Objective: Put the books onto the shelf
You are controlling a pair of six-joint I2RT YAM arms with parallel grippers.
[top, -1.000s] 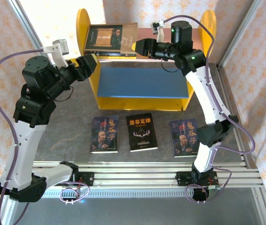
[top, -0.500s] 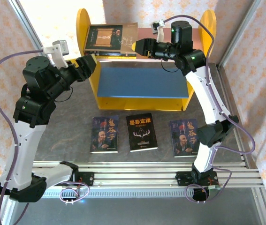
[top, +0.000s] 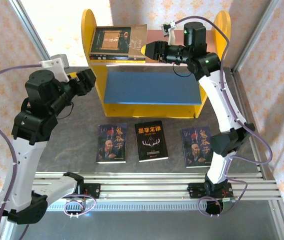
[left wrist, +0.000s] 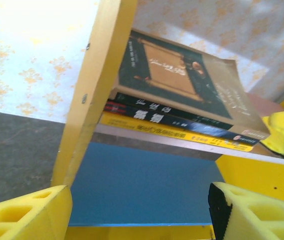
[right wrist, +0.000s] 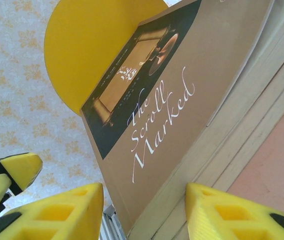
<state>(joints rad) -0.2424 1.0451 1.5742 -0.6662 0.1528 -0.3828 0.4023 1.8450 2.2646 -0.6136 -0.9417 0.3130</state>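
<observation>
1. Tan-brown book (top: 131, 40) lies on top of a flat stack of three at the left end of the shelf (top: 152, 107), on its pink upper board (right wrist: 277, 170). Under it are a dark book (left wrist: 172, 117) and a yellow book (left wrist: 182, 134).
2. The right gripper (top: 148, 50) is at the stack's right edge. Its jaws are open, with the tan cover's corner between the pads (right wrist: 66, 212) and no pinch visible.
3. The left gripper (top: 85, 82) hovers just outside the shelf's left side panel (left wrist: 91, 90), jaws wide open and empty.
4. Three books lie flat on the tabletop (top: 71, 135), near the shelf's front: a left bearded-man book (top: 111, 143), an antler book (top: 152, 141) in the middle and a right bearded-man book (top: 197, 146).
5. Risk: a sideways nudge from the right jaws would probably skew the top cover or slide the whole stack, since the spines sit close to the board's near edge.
6. Risk: the left jaws are close to the side panel, so a swing to the right could knock the shelf, which looks light.
7. Room: the right half of the pink board is bare, and so is the blue lower board (top: 152, 87). The gap between the two boards looks tight for a wrist.
8. Edges: the tabletop books lie apart with open space around each, but they lie flat, so there is little edge to grip.
</observation>
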